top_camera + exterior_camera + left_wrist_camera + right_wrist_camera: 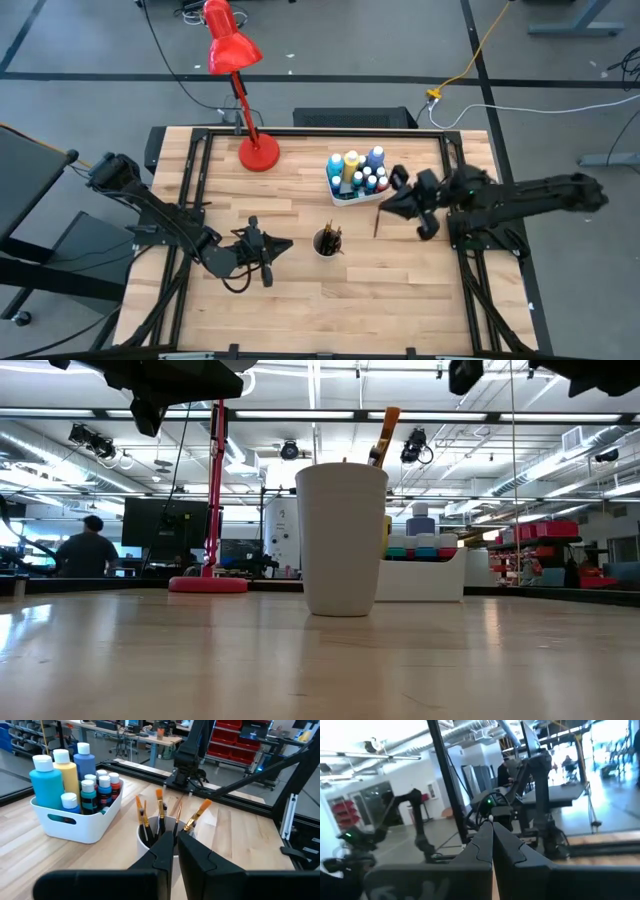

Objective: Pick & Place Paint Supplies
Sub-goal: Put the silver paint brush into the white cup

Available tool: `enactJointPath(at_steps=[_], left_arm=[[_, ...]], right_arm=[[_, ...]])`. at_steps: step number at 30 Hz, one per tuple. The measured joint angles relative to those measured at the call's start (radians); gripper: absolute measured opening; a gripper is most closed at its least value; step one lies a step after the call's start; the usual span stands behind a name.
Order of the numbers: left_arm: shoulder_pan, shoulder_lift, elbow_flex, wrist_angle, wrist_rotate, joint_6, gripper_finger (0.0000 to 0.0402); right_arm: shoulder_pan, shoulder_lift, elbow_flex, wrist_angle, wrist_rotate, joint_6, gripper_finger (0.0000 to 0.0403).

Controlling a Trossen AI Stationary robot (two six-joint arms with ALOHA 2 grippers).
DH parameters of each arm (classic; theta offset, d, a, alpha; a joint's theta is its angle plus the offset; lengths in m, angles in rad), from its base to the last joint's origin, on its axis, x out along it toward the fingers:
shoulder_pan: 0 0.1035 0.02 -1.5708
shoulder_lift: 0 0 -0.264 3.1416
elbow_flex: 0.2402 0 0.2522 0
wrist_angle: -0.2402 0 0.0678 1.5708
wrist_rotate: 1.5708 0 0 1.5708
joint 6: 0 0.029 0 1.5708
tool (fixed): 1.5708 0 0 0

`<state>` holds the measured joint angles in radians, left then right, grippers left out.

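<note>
My right gripper [388,209] pinches a brush [378,218] at the cup's [327,242] 3 o'clock for dropping in, the left gripper [283,244] pressed together, waiting at its 9 o'clock.

Red desk lamp [240,80] on the wooden table [300,300], person [85,550] beyond.

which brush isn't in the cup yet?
The brush held by the right gripper, hanging tilted above the table just right of the white cup. The other brushes already stand bristles-up in that cup.
</note>
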<state>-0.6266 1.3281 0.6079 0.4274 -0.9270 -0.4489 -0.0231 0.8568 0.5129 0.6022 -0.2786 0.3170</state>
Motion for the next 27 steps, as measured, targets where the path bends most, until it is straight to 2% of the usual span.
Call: enactJointPath(at_steps=[5, 12, 18, 27], left_arm=[[0.000, 0.000, 0.000, 0.000, 0.000, 0.001, 0.0034], [0.000, 0.000, 0.000, 0.000, 0.000, 0.007, 0.0034], [0.000, 0.000, 0.000, 0.000, 0.000, 0.007, 0.0034], [0.000, 0.000, 0.000, 0.000, 0.000, 0.000, 0.0034]], right_arm=[[0.095, 0.176, 0.000, 0.209, 0.099, -0.075, 0.0000], [0.168, 0.409, 0.000, 0.488, 0.226, -0.123, 0.0000], [0.211, 0.605, 0.000, 0.657, 0.405, -0.208, 0.0000], [0.211, 0.779, 0.000, 0.690, 0.491, -0.223, 0.0000]])
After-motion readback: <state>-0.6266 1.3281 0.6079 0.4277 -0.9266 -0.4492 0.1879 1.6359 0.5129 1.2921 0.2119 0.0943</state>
